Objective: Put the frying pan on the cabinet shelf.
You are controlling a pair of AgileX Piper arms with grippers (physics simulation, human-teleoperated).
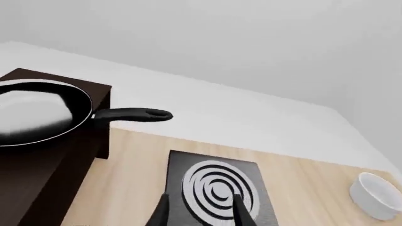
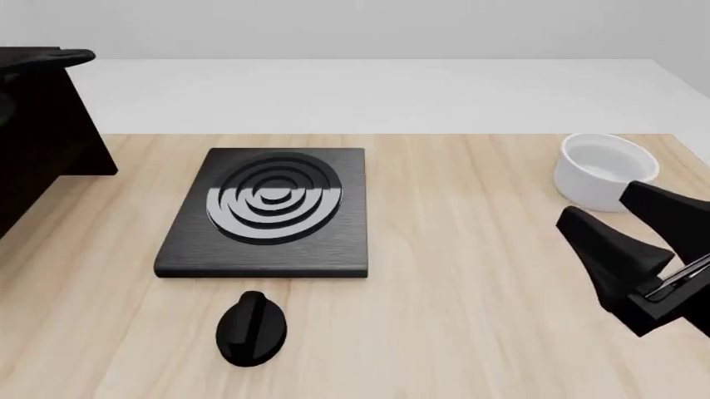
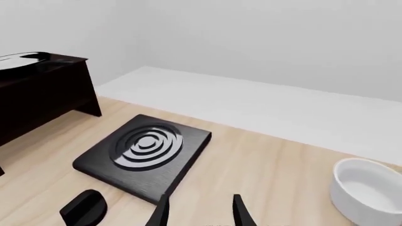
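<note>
Wooden table [image 2: 466,249], white bowl [image 2: 604,170] (empty), frying pan [image 1: 37,113] on cabinet shelf [image 1: 94,90]

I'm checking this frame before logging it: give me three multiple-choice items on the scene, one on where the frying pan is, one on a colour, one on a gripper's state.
1. Where does the frying pan sit?
A. on the stove plate
B. on top of the dark cabinet
C. inside the bowl

2. What colour is the bowl?
A. white
B. red
C. black

3. How does the right gripper stand?
A. shut on the knob
B. shut on the pan handle
C. open, holding nothing

Answers:
1 B: the left wrist view shows the pan resting on the cabinet, handle jutting past its edge.
2 A: it is white in every view.
3 C: its fingers stand apart over bare table, away from the knob and stove plate.
</note>
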